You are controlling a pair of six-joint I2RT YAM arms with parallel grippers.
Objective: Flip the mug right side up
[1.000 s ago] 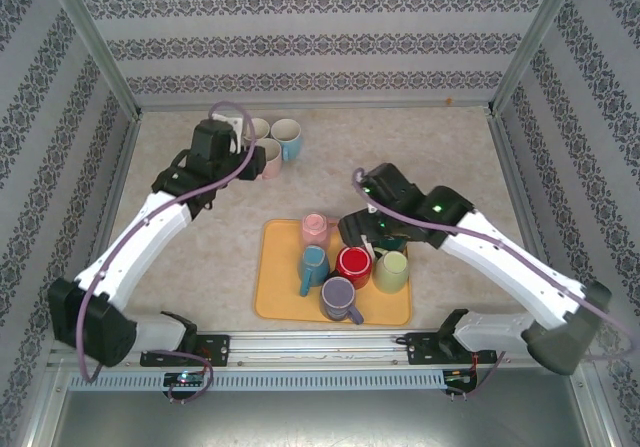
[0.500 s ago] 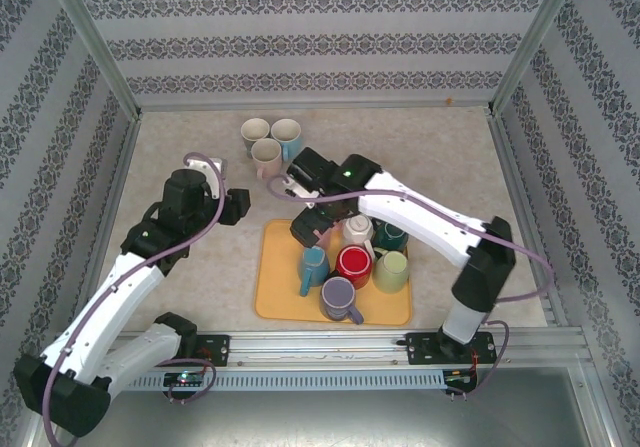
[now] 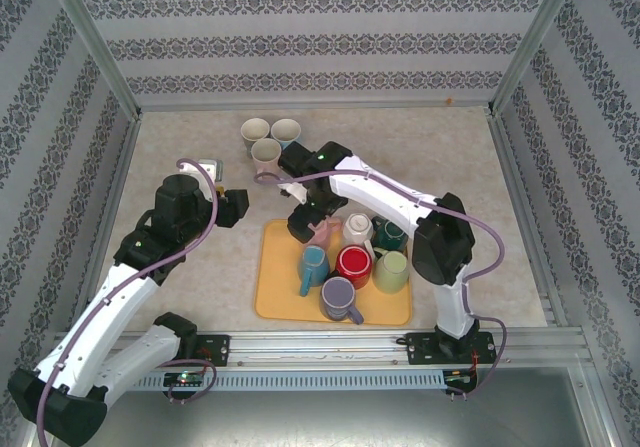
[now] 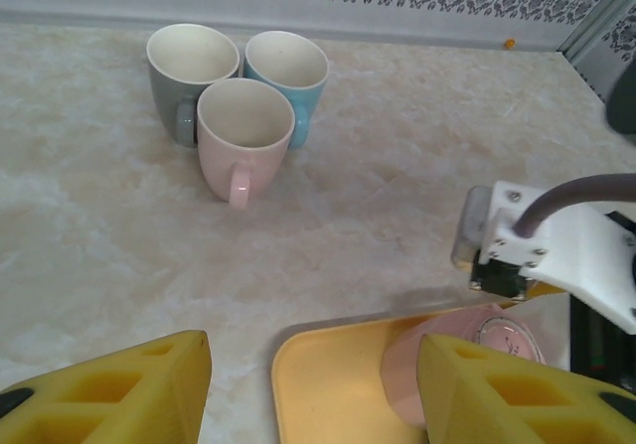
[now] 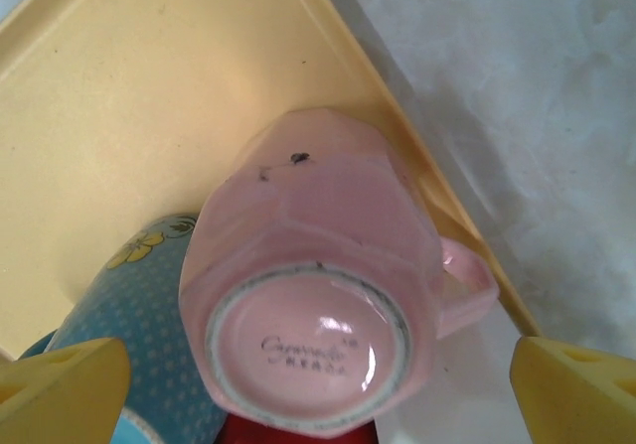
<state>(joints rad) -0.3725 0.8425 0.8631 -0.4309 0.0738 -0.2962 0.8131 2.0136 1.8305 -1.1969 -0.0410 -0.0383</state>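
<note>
Two hands are seen above the table (image 3: 450, 157). At the left, the left hand (image 3: 230, 207) is held well above the table surface, just left of the yellow tray (image 3: 275, 302); its yellow pads (image 4: 109, 389) are spread wide apart. Behind it, toward the back wall, three upright mugs are grouped close together: a grey mug (image 4: 189, 67), a light blue mug (image 4: 286, 72) and, in front of them, a pale pink mug (image 4: 243, 126).

Further right, the right hand (image 3: 308, 219) is positioned over the tray's far left corner. There the upside-down pink mug (image 5: 318, 235) is found standing on the tray, base uppermost, its handle (image 5: 467, 285) turned toward the tray's edge. The right hand's pads (image 5: 60, 379) are held apart, one on each side of this mug, and neither is touching it. A blue dotted mug (image 5: 139, 315) is set just beside it. More mugs are crowded on the tray to the right: a red mug (image 3: 353, 264), a purple mug (image 3: 338, 297), a cream mug (image 3: 358, 229), a dark green mug (image 3: 390, 235) and a pale green mug (image 3: 392, 270).
</note>
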